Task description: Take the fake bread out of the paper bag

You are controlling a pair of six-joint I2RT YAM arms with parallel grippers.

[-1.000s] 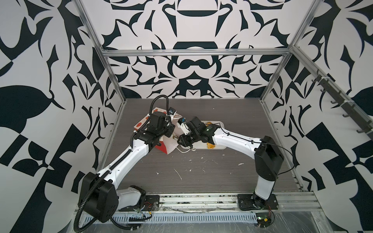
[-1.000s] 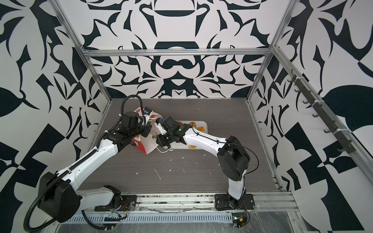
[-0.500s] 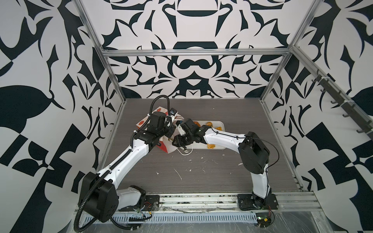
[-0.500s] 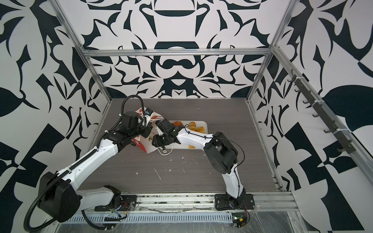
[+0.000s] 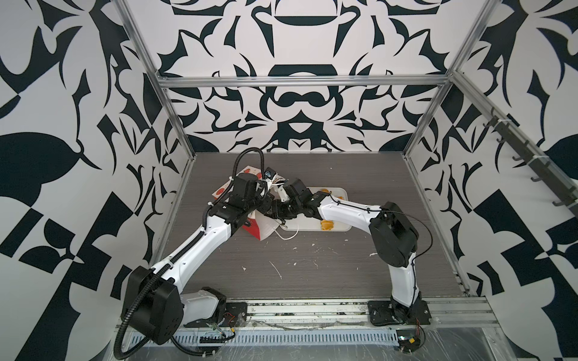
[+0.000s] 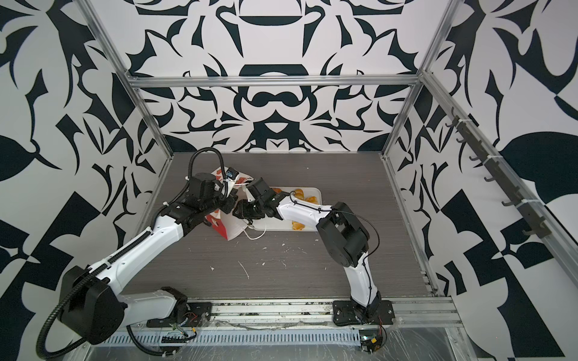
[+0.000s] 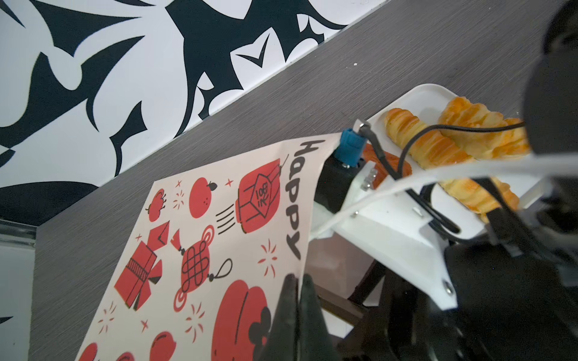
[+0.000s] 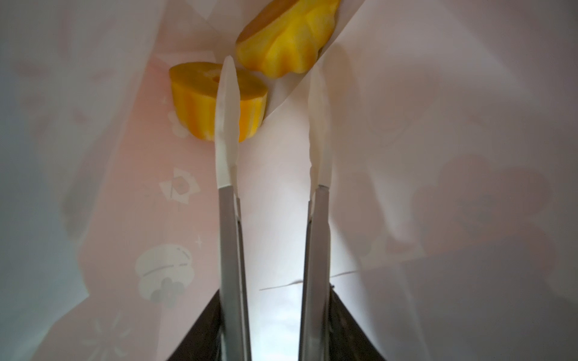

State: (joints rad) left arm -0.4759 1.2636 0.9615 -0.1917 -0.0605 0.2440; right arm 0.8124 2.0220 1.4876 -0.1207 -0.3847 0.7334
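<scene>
- Presently the left pincer (image 7: 298,278) is fully closed, clamping the edge of the bag (image 7: 200,250) at its mouth. The fingers meet on the white panel printed with red motifs.
- In both top views the bag (image 5: 255,230) rests on the surface (image 5: 312,272) at the left end of the tray (image 5: 312,229). Its mouth faces the tray and its red side panel shows below the left arm.
- One cord handle (image 5: 286,236) trails loose on the surface just in front of the tray's near rim.
- The right arm reaches across the tray and enters the bag mouth, so the top views do not show its fingers.
- In the right wrist view the right pincer (image 8: 271,67) is inside the bag, set at a moderate gap. Nothing lies between its fingers (image 8: 226,125).
- Bread inside the bag, two pieces:
  - The ring bun (image 8: 194,103) sits at one fingertip and is partly covered by that finger. Whether they touch cannot be told.
  - The ridged bun (image 8: 287,37) sits just past the fingertips, against a fold in the paper.
- Bread on the tray, three pieces in a top view:
  - Two pieces (image 6: 298,193) (image 6: 311,199) lie side by side at the far rim.
  - One piece (image 6: 296,225) lies at the near rim, beside the right arm.
- In the left wrist view the twisted stick (image 7: 419,137) lies against a second long piece (image 7: 478,128) on the tray. A darker piece (image 7: 386,164) is partly hidden behind the right arm's hardware.
</scene>
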